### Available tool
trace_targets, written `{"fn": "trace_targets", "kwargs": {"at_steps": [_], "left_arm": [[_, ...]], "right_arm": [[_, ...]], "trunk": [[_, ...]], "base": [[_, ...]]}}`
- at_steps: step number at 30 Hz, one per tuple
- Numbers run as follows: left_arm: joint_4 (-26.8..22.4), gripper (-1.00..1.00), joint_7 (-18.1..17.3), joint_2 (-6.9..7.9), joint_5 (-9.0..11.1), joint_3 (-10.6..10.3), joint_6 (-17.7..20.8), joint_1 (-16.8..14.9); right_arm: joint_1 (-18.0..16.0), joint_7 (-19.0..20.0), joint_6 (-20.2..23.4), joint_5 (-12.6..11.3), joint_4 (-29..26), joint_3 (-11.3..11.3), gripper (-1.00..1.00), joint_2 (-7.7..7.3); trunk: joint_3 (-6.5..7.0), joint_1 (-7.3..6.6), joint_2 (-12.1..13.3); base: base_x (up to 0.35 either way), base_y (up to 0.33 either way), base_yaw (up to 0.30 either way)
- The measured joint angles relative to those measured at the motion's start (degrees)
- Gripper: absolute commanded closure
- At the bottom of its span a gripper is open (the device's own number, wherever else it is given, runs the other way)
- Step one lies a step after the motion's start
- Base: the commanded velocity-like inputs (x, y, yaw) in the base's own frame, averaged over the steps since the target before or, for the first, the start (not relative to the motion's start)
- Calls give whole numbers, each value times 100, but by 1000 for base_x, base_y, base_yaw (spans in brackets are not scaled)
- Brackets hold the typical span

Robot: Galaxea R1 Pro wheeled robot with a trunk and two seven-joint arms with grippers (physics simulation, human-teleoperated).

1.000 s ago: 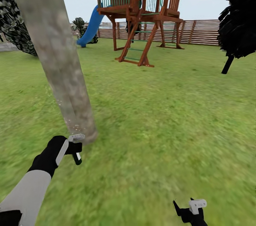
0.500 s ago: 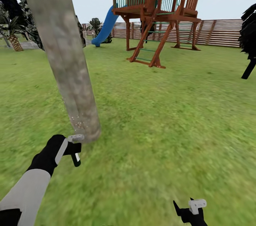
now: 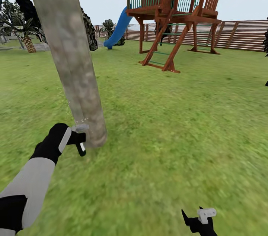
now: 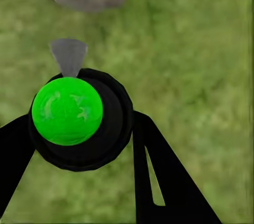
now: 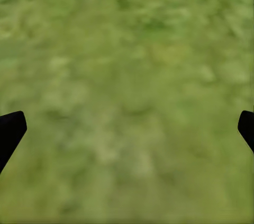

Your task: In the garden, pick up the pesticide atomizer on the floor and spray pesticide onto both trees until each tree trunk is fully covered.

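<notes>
Camera is panning left since the earlier frame; the left gripper point(image 3: 80, 140) is riding higher, nearer the tree trunk point(image 3: 70, 57). Left gripper is closing its fingers around the pesticide atomizer point(image 4: 79, 121), green cap facing the wrist camera, grey nozzle pointing at the trunk base. A few whitish specks of pesticide point(image 3: 81, 120) are hanging just above the nozzle. Spraying of this trunk looks to be under way; next move likely calls for sweeping the nozzle up the trunk. Right gripper point(image 5: 127, 128) is hanging wide apart over the floor point(image 3: 178, 124), holding nothing. Trunk top is cut off; coverage hard to judge.
</notes>
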Motion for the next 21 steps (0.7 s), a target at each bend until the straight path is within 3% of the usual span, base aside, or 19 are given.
{"fn": "trace_targets", "kwargs": {"at_steps": [5, 12, 18, 21], "left_arm": [[1, 100, -7, 224, 7, 24, 35, -49], [-34, 100, -9, 162, 42, 20, 48, -218], [8, 100, -9, 156, 53, 27, 58, -591], [107, 100, -8, 255, 10, 29, 68, -783]], "right_arm": [[0, 0, 0, 6, 0, 0, -100, 0], [0, 0, 0, 4, 0, 0, -100, 0], [0, 0, 0, 9, 0, -1, -100, 0], [0, 0, 0, 7, 0, 0, -100, 0]], "trunk": [[-1, 0, 0], [0, 0, 0], [0, 0, 0], [0, 0, 0]], "base": [[0, 0, 0], [-252, 0, 0], [-10, 0, 134], [0, 0, 36]]}}
